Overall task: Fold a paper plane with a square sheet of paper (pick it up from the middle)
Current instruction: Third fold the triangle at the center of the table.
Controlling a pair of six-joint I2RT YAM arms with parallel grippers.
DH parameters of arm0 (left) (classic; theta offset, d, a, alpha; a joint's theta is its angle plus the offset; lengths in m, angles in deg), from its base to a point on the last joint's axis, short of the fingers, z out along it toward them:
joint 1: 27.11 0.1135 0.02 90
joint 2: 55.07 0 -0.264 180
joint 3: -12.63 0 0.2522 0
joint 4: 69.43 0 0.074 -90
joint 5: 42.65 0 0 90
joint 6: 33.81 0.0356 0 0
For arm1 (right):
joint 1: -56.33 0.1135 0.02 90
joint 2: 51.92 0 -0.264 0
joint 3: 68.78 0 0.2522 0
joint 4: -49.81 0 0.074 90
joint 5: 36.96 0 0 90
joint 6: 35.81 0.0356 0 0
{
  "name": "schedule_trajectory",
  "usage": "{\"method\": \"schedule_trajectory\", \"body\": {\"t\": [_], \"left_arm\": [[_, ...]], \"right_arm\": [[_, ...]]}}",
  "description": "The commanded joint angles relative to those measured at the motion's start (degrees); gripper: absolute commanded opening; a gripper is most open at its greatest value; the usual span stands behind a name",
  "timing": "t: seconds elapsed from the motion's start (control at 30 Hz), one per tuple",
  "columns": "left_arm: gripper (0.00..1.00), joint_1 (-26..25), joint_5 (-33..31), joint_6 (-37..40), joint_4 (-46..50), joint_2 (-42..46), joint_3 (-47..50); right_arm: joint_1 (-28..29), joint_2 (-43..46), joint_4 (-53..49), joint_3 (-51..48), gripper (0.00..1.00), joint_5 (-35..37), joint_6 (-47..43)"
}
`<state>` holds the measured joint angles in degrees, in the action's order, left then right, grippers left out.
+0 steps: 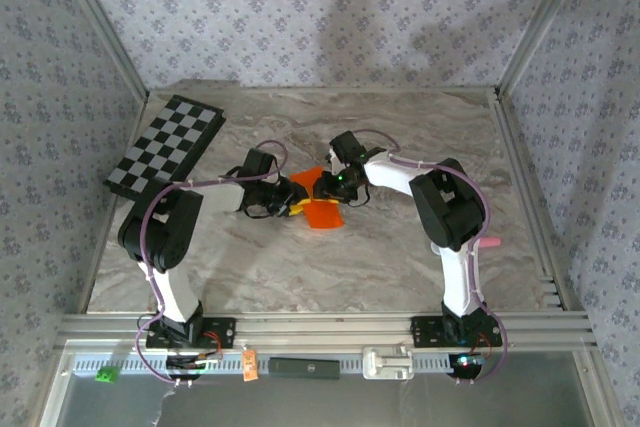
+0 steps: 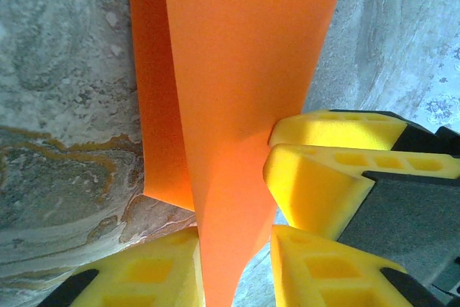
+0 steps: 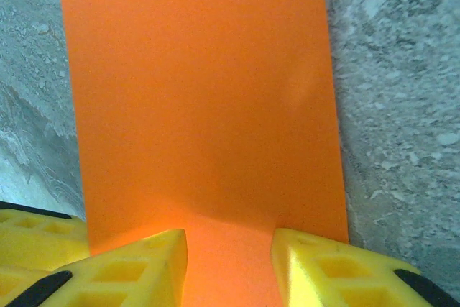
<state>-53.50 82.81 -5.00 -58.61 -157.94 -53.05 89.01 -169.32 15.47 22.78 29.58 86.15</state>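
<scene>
The square sheet of paper point(image 1: 322, 213) is bright orange and lies folded over on itself at mid-table, between both arms. In the left wrist view a raised flap point(image 2: 244, 70) runs down between my left gripper point(image 2: 236, 239) fingers. It touches the left finger point(image 2: 151, 275), and bare table shows before the other finger. The right gripper's yellow fingers point(image 2: 323, 177) sit at the flap's right edge. In the right wrist view the sheet point(image 3: 201, 91) lies flat, and my right gripper point(image 3: 230, 239) has its fingers spread on its near end. From above, the left gripper point(image 1: 287, 207) and right gripper point(image 1: 322, 187) nearly meet. A paper plane is out of view.
A black-and-white checkerboard point(image 1: 165, 145) lies at the far left of the marble table point(image 1: 400, 277). A small pink piece point(image 1: 492, 243) sits by the right rail. Patterned walls enclose three sides.
</scene>
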Motion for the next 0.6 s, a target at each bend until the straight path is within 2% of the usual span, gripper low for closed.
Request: {"method": "schedule_trajectory", "body": {"t": [0.0, 0.2, 0.57], "left_arm": [[0.27, 0.0, 1.5, -0.5, -0.9, -1.0, -0.9], [0.22, 0.0, 1.7, -1.0, -1.5, -1.6, -0.9], [0.02, 0.2, 1.3, -1.4, 1.0, -1.5, -2.1]], "right_arm": [[-0.3, -1.3, -2.0, -1.9, 0.4, 1.7, 0.6], [-0.4, -1.3, -1.7, -1.8, 0.4, 1.1, 0.9], [-0.9, 4.7, -2.5, -1.2, 0.44, 1.8, 1.1]]}}
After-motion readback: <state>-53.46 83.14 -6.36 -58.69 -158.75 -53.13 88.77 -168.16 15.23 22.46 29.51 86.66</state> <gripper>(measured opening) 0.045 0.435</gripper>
